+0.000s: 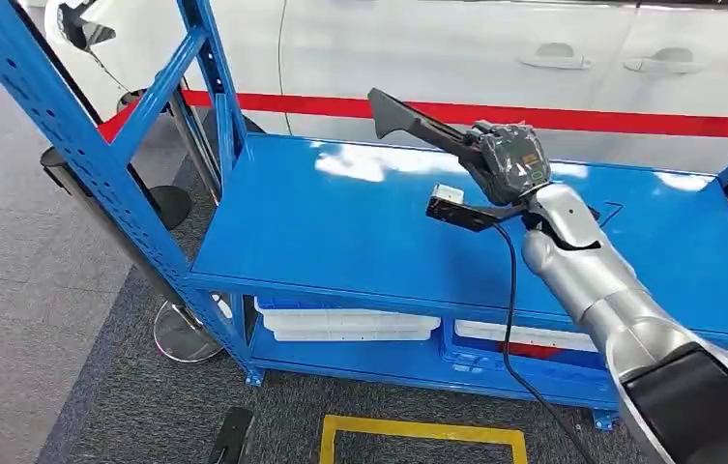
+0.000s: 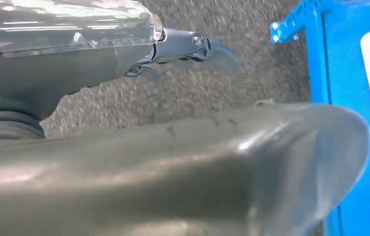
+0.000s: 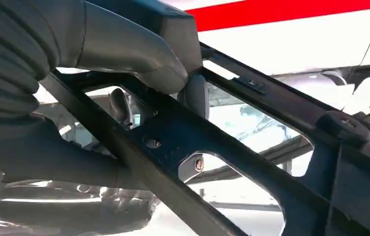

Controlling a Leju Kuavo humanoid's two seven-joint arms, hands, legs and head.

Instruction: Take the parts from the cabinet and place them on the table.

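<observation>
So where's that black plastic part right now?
In the head view the black part is held by the right robot hand, above the blue table top toward its far edge, in front of the white car behind the red barrier belt.

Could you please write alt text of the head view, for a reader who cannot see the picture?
The robot's right hand holds a black part above the top of a blue metal table. White trays lie on the shelf under the tabletop, and a white car stands behind a red barrier belt.
</observation>
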